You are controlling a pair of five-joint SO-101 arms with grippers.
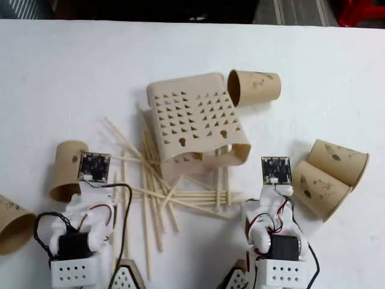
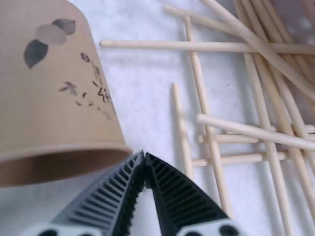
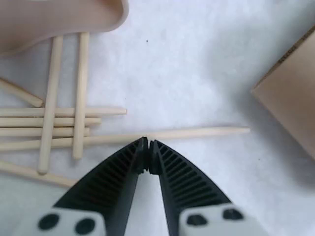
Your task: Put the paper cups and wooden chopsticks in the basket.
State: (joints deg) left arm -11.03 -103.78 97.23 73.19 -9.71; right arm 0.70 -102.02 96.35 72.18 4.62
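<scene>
My left gripper [image 2: 144, 160] and right gripper [image 3: 147, 147] are both clamped closed, empty. I'd open left wide and nip the rim of the paper cup [image 2: 54, 98] near the left edge of the tabletop [image 1: 36, 78].

White table [image 1: 60, 66] — dark room [image 1: 150, 9] behind

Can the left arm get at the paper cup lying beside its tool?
Probably yes. The cup lies on its side right beside the left tool, with nothing between them. The tool is shut, so it must open first.
</scene>
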